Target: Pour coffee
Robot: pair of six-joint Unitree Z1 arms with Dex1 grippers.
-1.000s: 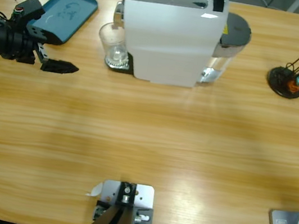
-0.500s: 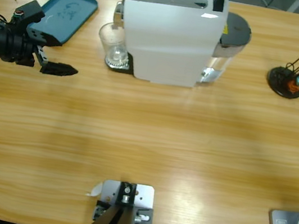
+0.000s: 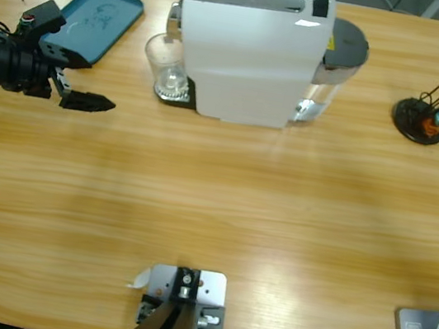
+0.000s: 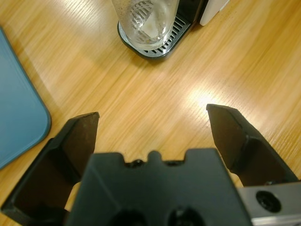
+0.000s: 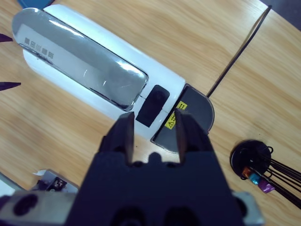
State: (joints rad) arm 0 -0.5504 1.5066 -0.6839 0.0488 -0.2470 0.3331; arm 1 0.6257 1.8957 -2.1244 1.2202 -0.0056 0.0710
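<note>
- Left wrist view looks along the left gripper (image 4: 153, 125), whose jaws are spread wide with nothing between them, low over the bare wooden surface (image 4: 155, 89).
- Straight ahead of that gripper, and apart from it, a clear glass tumbler (image 4: 146, 21) stands upright on the drip tray (image 4: 162, 44) of the coffee machine (image 3: 246, 52).
- No coffee lies in the tumbler.
- A teal tray (image 4: 19, 117) lies on the surface just beside the left gripper.
- High view shows the left gripper (image 3: 88, 99) near the picture's left edge, pointing right, with the tumbler (image 3: 166, 64) up and to the right of it.
- Right wrist view looks down from above the machine (image 5: 99, 75); the right gripper (image 5: 153, 132) has its jaws close together, holding nothing.
- A black capsule stand (image 3: 423, 120) with coloured capsules sits well apart, toward the surface's right end.
</note>
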